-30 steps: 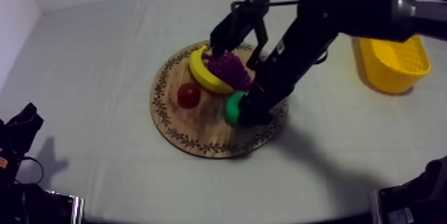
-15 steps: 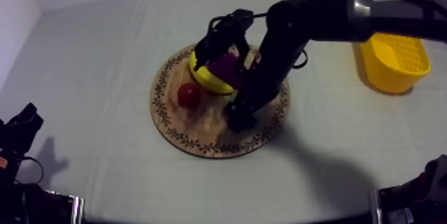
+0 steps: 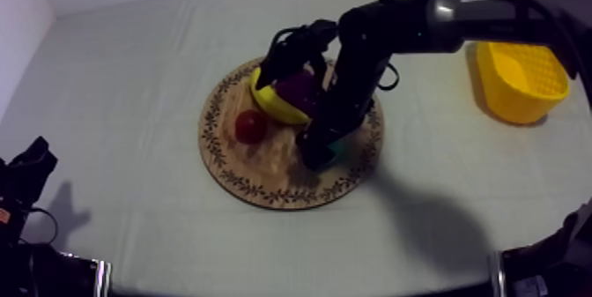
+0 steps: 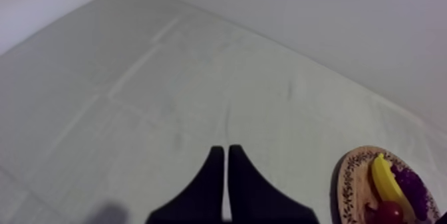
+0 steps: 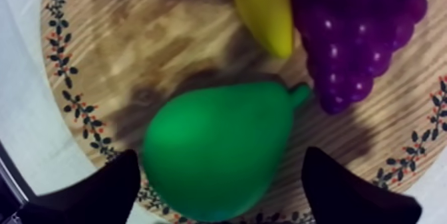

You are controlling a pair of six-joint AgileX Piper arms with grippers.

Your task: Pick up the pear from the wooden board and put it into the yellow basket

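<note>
My right gripper (image 5: 221,161) spread wide astride pear (image 5: 213,140) on wooden board (image 5: 133,40), beside banana (image 5: 263,7), grapes (image 5: 359,27). Yellow basket (image 3: 520,107) well apart. My left gripper (image 4: 225,150) clenched on nothing.

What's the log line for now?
right gripper: open around pear on board | left gripper: shut, aside | pear: not yet in basket

Mid-frame, slightly left: banana (image 3: 268,104) apparently touching grapes (image 3: 300,90); small red fruit (image 3: 251,126) just below-left of them.

You're working at a robot lab bench: cloth-covered table (image 3: 123,80), bare white wall (image 4: 319,14), robot arm (image 3: 396,27) over a wooden board (image 3: 264,175).
</note>
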